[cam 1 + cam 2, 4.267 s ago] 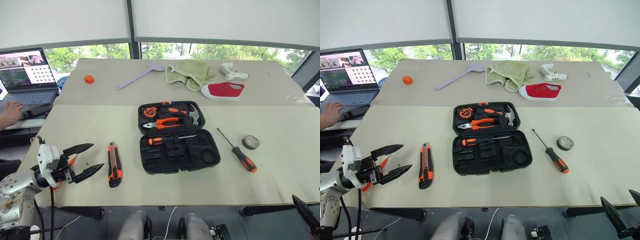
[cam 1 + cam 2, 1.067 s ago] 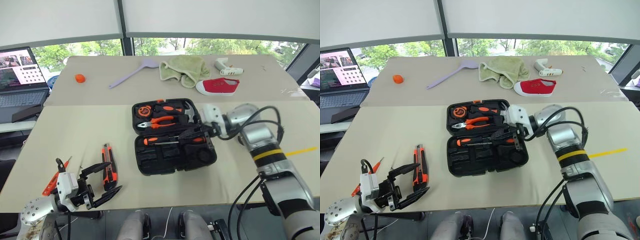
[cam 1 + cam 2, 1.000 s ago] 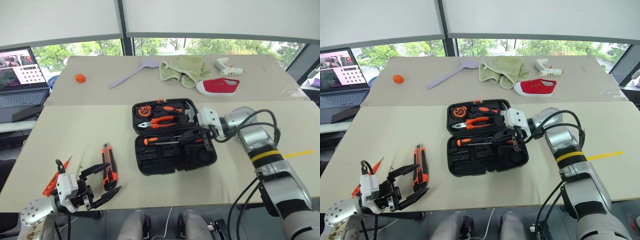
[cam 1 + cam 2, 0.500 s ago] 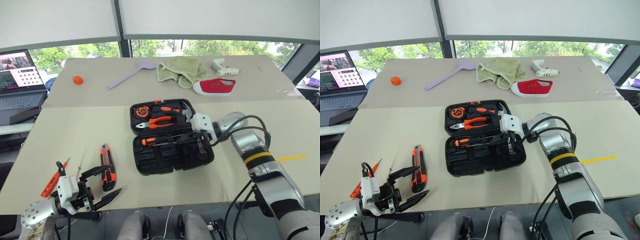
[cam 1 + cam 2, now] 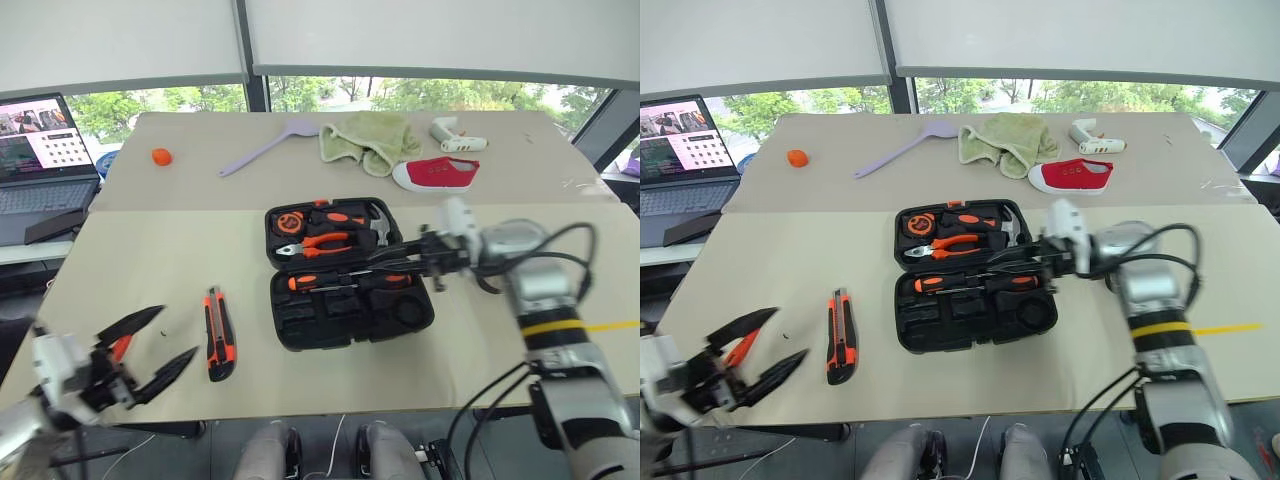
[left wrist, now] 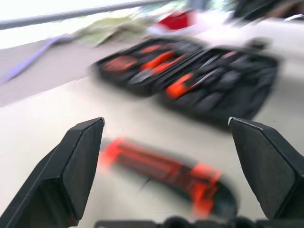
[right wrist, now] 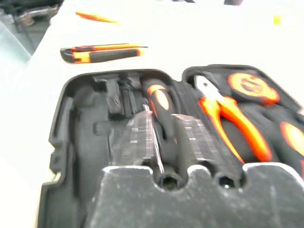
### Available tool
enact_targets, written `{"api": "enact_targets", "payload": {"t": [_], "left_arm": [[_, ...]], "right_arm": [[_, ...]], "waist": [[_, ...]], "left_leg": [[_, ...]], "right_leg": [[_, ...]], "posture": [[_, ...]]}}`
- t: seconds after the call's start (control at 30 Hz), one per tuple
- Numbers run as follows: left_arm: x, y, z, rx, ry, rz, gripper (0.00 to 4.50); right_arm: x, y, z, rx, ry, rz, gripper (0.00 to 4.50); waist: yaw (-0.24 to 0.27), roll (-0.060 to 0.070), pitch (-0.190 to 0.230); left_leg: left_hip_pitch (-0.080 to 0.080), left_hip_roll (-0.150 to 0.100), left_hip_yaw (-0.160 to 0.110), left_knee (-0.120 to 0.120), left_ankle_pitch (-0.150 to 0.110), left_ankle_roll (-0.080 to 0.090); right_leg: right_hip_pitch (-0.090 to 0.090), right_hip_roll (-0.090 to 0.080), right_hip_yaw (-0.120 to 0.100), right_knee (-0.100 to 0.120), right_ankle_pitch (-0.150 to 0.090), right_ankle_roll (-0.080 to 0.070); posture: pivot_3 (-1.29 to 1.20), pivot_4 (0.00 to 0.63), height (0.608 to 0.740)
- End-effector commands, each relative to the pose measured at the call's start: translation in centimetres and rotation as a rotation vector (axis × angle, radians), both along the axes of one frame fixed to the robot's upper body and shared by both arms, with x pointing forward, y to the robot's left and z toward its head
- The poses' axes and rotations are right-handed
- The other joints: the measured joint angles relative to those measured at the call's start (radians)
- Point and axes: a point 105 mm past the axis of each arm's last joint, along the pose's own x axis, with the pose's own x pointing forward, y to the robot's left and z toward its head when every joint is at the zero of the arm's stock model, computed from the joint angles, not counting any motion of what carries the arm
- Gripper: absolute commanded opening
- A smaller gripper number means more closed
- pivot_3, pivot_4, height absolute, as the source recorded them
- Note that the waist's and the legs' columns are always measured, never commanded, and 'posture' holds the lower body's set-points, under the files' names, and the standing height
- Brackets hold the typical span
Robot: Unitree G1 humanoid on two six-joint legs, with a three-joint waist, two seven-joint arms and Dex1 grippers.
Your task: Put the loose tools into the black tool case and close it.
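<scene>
Left eye view shows the left gripper (image 5: 140, 352) nearest, hovering at the near edge of the beige surface (image 5: 150, 260), its black fingers spread wide and empty. A slim all-orange screwdriver (image 5: 118, 347) lies just under those fingers. Right of it, toward the case, lies the orange-black utility knife (image 5: 216, 333). The black moulded-plastic tool case (image 5: 345, 272) lies open at the middle of the surface, two black-orange screwdrivers (image 5: 335, 279) in its near half, orange-handled pliers (image 5: 322, 245) in its far half. The right gripper (image 5: 395, 260) hangs over the case's right side, fingers partly apart, holding nothing. Beyond the case lie a lilac spatula (image 5: 268, 145), green cloth (image 5: 370, 140) and red shoe (image 5: 440, 173).
</scene>
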Motion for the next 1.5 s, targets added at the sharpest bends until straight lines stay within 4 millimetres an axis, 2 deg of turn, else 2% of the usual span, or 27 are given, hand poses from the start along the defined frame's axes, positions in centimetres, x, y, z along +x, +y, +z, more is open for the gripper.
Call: {"api": "enact_targets", "payload": {"t": [0.03,0.1,0.17,0.2,0.27,0.3,0.4,0.57,0.63,0.7,0.83,0.93,1.13,1.23,1.4,1.5], "left_arm": [[-3.2,4.2,0.3,0.031,0.053,0.178,4.5],[-5.7,7.0,-0.3,0.024,0.113,0.314,4.5],[-7.4,8.8,-0.7,0.018,0.155,0.409,4.5],[-8.4,9.6,-1.3,0.016,0.204,0.457,4.5],[-9.7,10.5,-2.1,0.026,0.272,0.511,4.5],[-10.1,10.9,-2.3,0.026,0.296,0.542,4.5],[-10.0,11.0,-2.0,-0.002,0.305,0.575,4.5],[-7.2,8.9,0.0,-0.061,0.334,0.514,4.5],[-4.7,7.0,1.0,-0.087,0.41,0.446,4.5],[-2.6,5.8,1.2,-0.051,0.475,0.429,4.5],[-0.4,5.6,-0.2,0.066,0.579,0.464,4.5],[1.3,6.2,-1.3,0.141,0.603,0.499,4.5],[2.3,6.8,-4.0,0.171,0.673,0.498,4.5],[2.2,6.9,-5.1,0.174,0.702,0.479,3.78],[2.3,6.6,-5.1,0.157,0.682,0.414,1.7],[2.7,6.3,-4.2,0.145,0.597,0.358,0.73]], "right_arm": [[-2.1,-2.5,0.1,0.09,-0.091,-0.07,2.54],[-3.2,-4.0,-0.9,0.111,-0.1,-0.12,3.31],[-4.3,-4.6,-1.5,0.135,-0.121,-0.118,3.83],[-5.2,-4.8,-2.2,0.112,-0.095,-0.088,4.24],[-6.4,-5.0,-3.2,0.079,-0.007,-0.05,4.38],[-6.5,-5.1,-3.2,0.088,-0.015,-0.057,4.38],[-6.5,-4.9,-3.2,0.093,-0.086,-0.05,4.38],[-7.3,-2.6,-1.9,0.17,-0.118,0.036,4.38],[-7.9,-0.4,-0.6,0.241,-0.153,0.097,4.38],[-8.2,1.0,-0.2,0.282,-0.163,0.13,4.38],[-7.6,1.7,-0.6,0.287,-0.15,0.122,4.38],[-7.2,1.9,-0.8,0.286,-0.149,0.116,4.38],[-7.1,2.1,-0.6,0.293,-0.162,0.095,4.38],[-7.2,2.0,-0.6,0.288,-0.165,0.087,4.5],[-7.3,1.7,-0.7,0.278,-0.168,0.071,4.5],[-7.4,1.5,-0.8,0.267,-0.156,0.07,4.5]], "waist": [[0.0,-0.001,0.0],[-0.003,0.0,0.0],[-0.005,0.0,0.001],[-0.004,0.0,0.001],[0.0,-0.001,0.001],[0.001,-0.001,0.001],[0.005,-0.003,0.002],[0.014,-0.007,0.003],[0.016,-0.007,0.003],[0.019,-0.007,0.003],[0.02,-0.005,0.003],[0.016,-0.006,0.003],[0.011,-0.006,0.003],[0.013,-0.005,0.003],[0.017,-0.004,0.003],[0.019,-0.004,0.003]], "left_leg": [[0.0,0.0,0.0,0.0,0.0,0.0],[0.0,-0.001,0.001,0.0,0.0,0.0],[0.0,0.0,0.003,0.0,0.0,0.0],[0.0,0.0,0.003,0.0,-0.001,0.001],[0.002,0.0,0.003,0.0,-0.005,0.006],[0.005,0.001,0.002,0.0,-0.01,0.001],[0.005,0.001,0.002,0.0,-0.011,0.0],[0.005,0.0,0.0,0.0,-0.01,-0.001],[0.005,0.001,-0.001,0.0,-0.009,-0.002],[0.005,0.001,-0.003,0.0,-0.007,-0.006],[0.005,0.0,-0.002,-0.001,-0.003,-0.013],[0.007,-0.001,0.001,-0.002,-0.003,-0.013],[0.006,0.0,0.002,-0.003,-0.002,-0.015],[0.008,0.001,0.002,-0.003,-0.002,-0.016],[0.009,0.001,0.002,-0.004,-0.002,-0.017],[0.009,0.0,0.002,-0.005,-0.002,-0.017]], "right_leg": [[0.0,0.001,0.0,0.0,0.0,0.0],[0.0,0.002,0.001,0.001,-0.001,0.001],[-0.002,0.004,0.002,0.002,-0.001,0.001],[-0.002,0.005,0.002,0.002,-0.001,0.001],[-0.003,0.005,0.002,0.001,-0.002,0.002],[-0.003,0.004,0.003,0.001,-0.003,0.001],[-0.003,-0.001,0.003,0.001,-0.006,-0.004],[-0.002,-0.003,0.004,0.001,-0.005,-0.004],[-0.002,-0.003,0.006,0.001,-0.002,0.0],[-0.002,-0.002,0.006,0.003,-0.002,-0.001],[-0.002,0.0,0.005,0.004,-0.002,-0.002],[-0.002,0.005,0.005,0.005,-0.001,-0.001],[-0.002,0.01,0.006,0.005,-0.001,-0.002],[-0.003,0.01,0.006,0.005,-0.001,-0.002],[-0.003,0.005,0.006,0.005,-0.001,-0.003],[-0.004,0.0,0.006,0.005,-0.001,-0.003]], "posture": [[0.0,0.15,0.74],[0.0,0.15,0.74],[0.0,0.15,0.74],[0.0,0.15,0.74],[0.0,0.15,0.74],[0.0,0.15,0.74],[0.0,0.15,0.74],[0.0,0.15,0.74],[0.0,0.15,0.74],[0.0,0.15,0.74],[0.0,0.15,0.74],[0.0,0.15,0.74],[0.0,0.15,0.74],[0.0,0.15,0.74],[0.0,0.15,0.74],[0.0,0.15,0.74]]}}
